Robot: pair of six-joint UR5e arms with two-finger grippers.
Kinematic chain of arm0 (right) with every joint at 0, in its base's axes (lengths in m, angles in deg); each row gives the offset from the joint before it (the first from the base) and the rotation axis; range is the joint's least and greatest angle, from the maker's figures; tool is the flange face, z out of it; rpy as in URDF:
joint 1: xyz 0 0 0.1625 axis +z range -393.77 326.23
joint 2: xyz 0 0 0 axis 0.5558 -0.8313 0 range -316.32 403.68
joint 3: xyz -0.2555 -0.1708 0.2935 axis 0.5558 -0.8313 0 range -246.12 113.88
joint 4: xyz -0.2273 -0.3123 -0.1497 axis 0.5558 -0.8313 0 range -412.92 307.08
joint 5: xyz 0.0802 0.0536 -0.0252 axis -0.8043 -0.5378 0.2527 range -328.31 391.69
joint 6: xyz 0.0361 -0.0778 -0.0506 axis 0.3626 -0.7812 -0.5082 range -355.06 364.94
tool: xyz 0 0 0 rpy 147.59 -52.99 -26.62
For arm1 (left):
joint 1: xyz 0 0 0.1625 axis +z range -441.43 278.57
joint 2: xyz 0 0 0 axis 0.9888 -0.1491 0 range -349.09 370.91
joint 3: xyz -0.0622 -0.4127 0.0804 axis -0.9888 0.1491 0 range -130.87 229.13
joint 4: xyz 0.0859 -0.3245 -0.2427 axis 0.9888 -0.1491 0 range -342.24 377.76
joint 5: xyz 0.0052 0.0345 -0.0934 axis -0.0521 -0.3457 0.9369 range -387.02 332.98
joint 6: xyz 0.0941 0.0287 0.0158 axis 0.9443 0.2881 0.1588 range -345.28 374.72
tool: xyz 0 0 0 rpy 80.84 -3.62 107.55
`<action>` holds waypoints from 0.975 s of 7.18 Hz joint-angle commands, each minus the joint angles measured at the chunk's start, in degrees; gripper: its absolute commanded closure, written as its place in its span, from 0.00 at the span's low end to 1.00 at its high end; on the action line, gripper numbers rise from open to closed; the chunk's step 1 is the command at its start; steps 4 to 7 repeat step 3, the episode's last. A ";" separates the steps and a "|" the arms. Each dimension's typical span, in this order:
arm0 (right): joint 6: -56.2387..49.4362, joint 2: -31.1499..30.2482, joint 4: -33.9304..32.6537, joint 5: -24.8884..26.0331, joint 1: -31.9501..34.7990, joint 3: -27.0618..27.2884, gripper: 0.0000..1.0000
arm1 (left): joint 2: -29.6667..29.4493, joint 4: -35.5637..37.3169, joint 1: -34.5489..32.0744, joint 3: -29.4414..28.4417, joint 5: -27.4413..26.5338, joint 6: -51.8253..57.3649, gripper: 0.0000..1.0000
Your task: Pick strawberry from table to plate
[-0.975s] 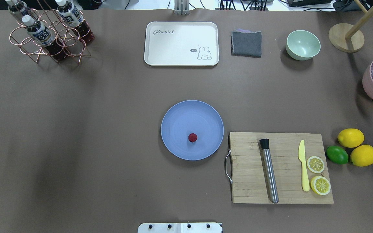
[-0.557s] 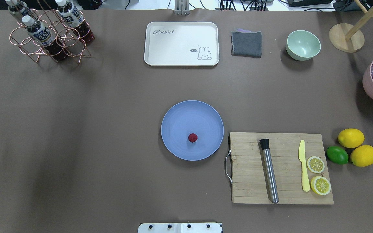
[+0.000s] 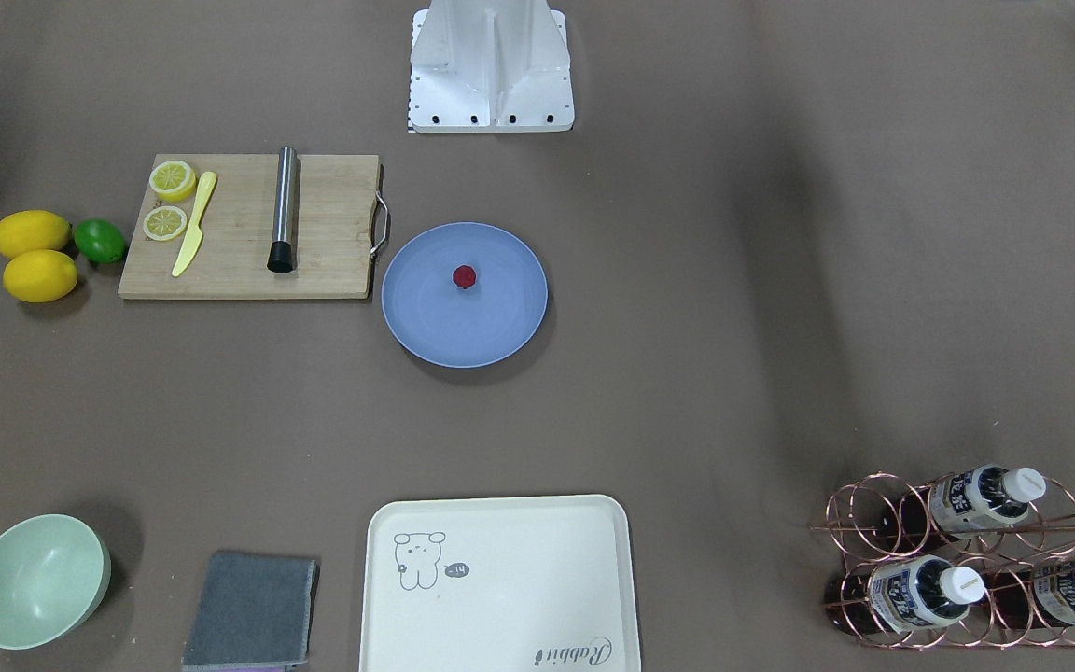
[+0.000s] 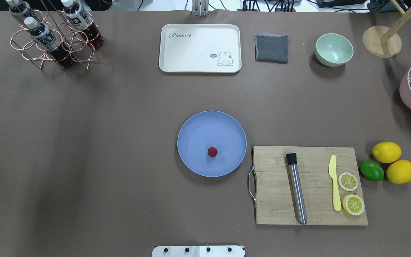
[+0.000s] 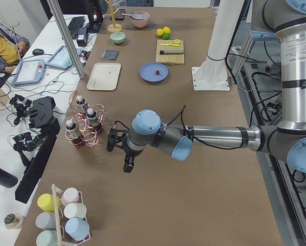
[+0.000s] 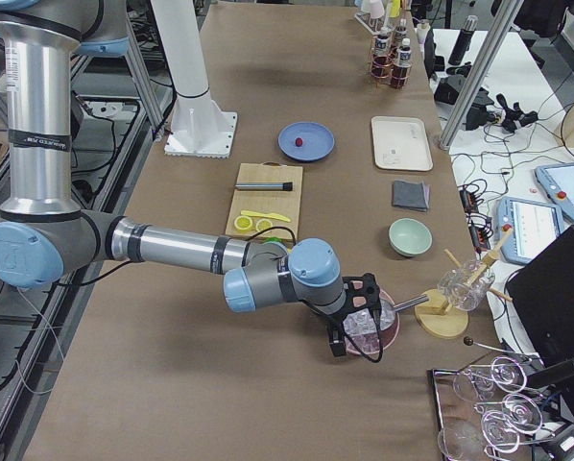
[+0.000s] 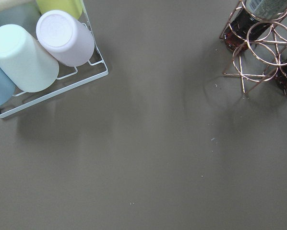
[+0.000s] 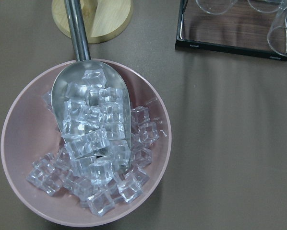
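Observation:
The small dark-red strawberry (image 4: 212, 152) lies inside the round blue-grey plate (image 4: 195, 125), a little toward the robot from its centre, on the brown table (image 4: 102, 142). The front-facing view shows the same strawberry (image 3: 465, 276) on the plate (image 3: 435, 329). Neither gripper is near it. In the exterior left view my left gripper (image 5: 123, 152) hovers by the bottle rack, far from the plate. In the exterior right view my right gripper (image 6: 356, 322) hangs over the pink ice bowl (image 8: 14, 143). Both are open.
A wooden cutting board (image 4: 273, 207) with a steel muddler, yellow knife and lemon slices lies right of the plate. Two lemons and a lime (image 4: 371, 170) sit beyond it. A cream tray (image 4: 191, 53), grey cloth, mint bowl (image 4: 334, 49) and copper bottle rack (image 4: 54, 39) line the far edge.

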 commanded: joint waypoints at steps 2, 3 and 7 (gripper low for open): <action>0.14 0.58 1.23 0.19 0.04 0.26 0.00 | 0.24 0.03 0.18 -0.12 -0.03 0.00 0.03; 0.14 0.67 1.40 0.19 0.04 0.35 0.00 | 0.24 0.03 0.26 -0.38 -0.21 0.00 0.03; 0.14 0.67 1.40 0.19 0.04 0.35 0.00 | 0.24 0.03 0.26 -0.38 -0.21 0.00 0.03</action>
